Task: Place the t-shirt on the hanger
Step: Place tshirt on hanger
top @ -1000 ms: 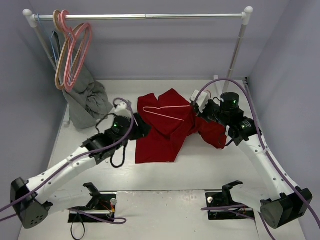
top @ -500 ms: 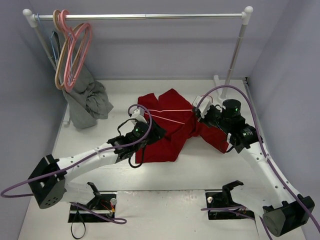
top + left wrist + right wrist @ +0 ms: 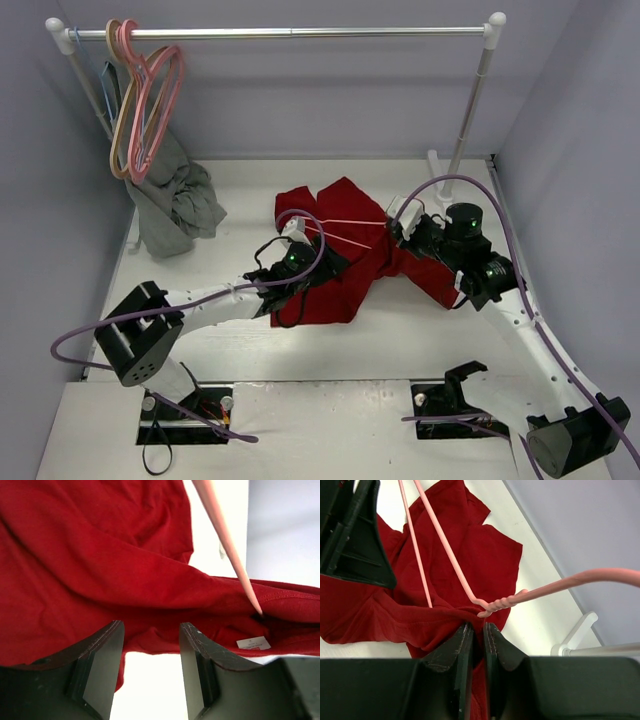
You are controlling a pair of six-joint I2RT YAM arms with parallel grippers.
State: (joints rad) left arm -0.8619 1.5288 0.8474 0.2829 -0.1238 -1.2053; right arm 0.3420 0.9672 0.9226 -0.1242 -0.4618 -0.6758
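The red t-shirt [image 3: 335,285] lies crumpled on the white table between my arms. The thin light-pink hanger [image 3: 350,221] lies across its upper part. In the right wrist view my right gripper [image 3: 478,626] is shut on a fold of the t-shirt [image 3: 470,545] just below the hanger's twisted neck [image 3: 502,602]. In the left wrist view my left gripper [image 3: 151,627] is open and empty, low over the table at the shirt's edge [image 3: 100,575]. One hanger arm [image 3: 225,540] runs into the neck opening beside the white label [image 3: 253,642]. In the top view the left gripper [image 3: 328,262] faces the right gripper [image 3: 396,238].
A clothes rail [image 3: 290,33] spans the back. Tan, blue and pink hangers [image 3: 140,100] and a grey garment [image 3: 175,200] hang at its left end. Its right post [image 3: 470,110] stands behind my right arm. Grey walls close in both sides.
My left arm has swung right and reached in until its open gripper is at the shirt's collar. My right gripper has stayed shut on the cloth and shifted slightly, and the hanger moved with it.
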